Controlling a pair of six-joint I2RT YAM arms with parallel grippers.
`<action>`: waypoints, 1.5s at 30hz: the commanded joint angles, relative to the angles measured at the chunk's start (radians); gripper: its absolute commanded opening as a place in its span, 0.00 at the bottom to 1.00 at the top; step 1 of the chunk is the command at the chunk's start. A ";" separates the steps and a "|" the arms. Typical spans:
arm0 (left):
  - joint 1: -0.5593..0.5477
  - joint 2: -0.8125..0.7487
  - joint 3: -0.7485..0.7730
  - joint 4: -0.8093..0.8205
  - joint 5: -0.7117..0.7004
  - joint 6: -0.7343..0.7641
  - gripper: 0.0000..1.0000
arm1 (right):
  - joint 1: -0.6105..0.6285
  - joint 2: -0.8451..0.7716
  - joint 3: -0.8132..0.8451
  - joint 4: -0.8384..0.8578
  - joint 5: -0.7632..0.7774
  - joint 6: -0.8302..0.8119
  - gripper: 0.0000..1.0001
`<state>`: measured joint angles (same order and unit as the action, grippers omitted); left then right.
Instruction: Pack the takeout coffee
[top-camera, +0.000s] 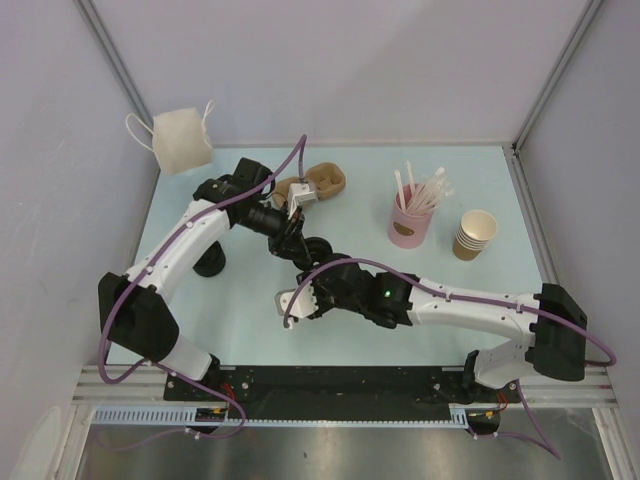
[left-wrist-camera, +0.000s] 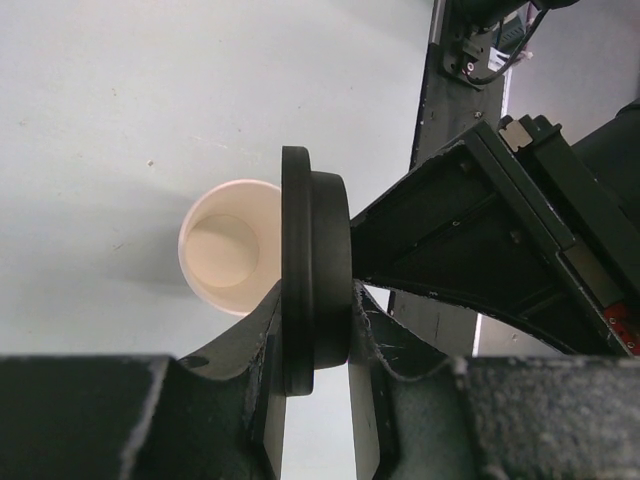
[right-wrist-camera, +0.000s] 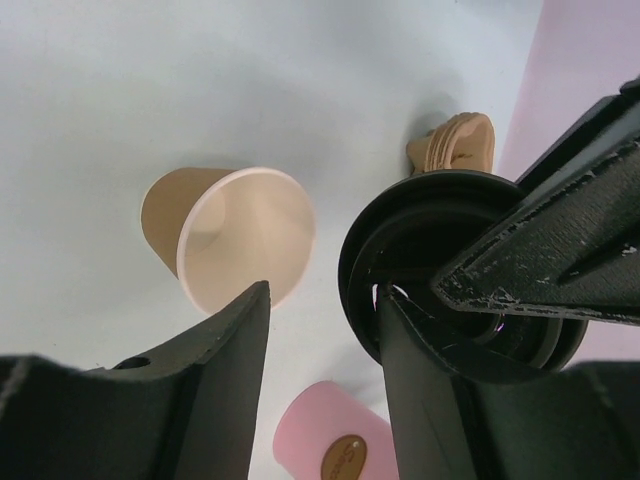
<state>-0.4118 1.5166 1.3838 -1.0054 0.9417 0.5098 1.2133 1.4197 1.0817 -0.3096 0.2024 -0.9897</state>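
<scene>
The black lid (left-wrist-camera: 315, 270) stands on edge, clamped between my left gripper's (left-wrist-camera: 315, 345) fingers. The top view shows it at the table's middle (top-camera: 319, 250). The small tan cup with a cream inner wall (left-wrist-camera: 228, 258) stands upright and empty on the table below, just left of the lid. In the right wrist view the cup (right-wrist-camera: 235, 240) lies beyond the left finger and the lid (right-wrist-camera: 440, 270) is against the right finger. My right gripper (right-wrist-camera: 325, 330) is open and empty, close under the left gripper (top-camera: 300, 248). In the top view the arms hide the cup.
A pink cup of white straws (top-camera: 411, 218) and a stack of nested tan cups (top-camera: 475, 236) stand at the right. A brown cup carrier (top-camera: 318, 183) lies at the back. A white bag (top-camera: 180, 140) sits back left. A black object (top-camera: 210, 264) sits by the left arm.
</scene>
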 joint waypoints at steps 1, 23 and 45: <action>-0.001 -0.047 0.021 -0.039 0.098 0.027 0.01 | -0.003 0.010 0.007 -0.012 -0.006 -0.059 0.53; -0.002 -0.052 0.023 -0.059 0.115 0.038 0.01 | -0.081 -0.048 0.007 -0.054 -0.202 -0.024 0.52; -0.001 -0.075 0.014 -0.047 0.112 0.044 0.16 | -0.012 -0.001 0.006 0.020 -0.017 -0.046 0.09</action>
<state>-0.4118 1.5036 1.3838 -1.0592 0.9794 0.5423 1.1980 1.4158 1.0821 -0.2691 0.1448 -1.0458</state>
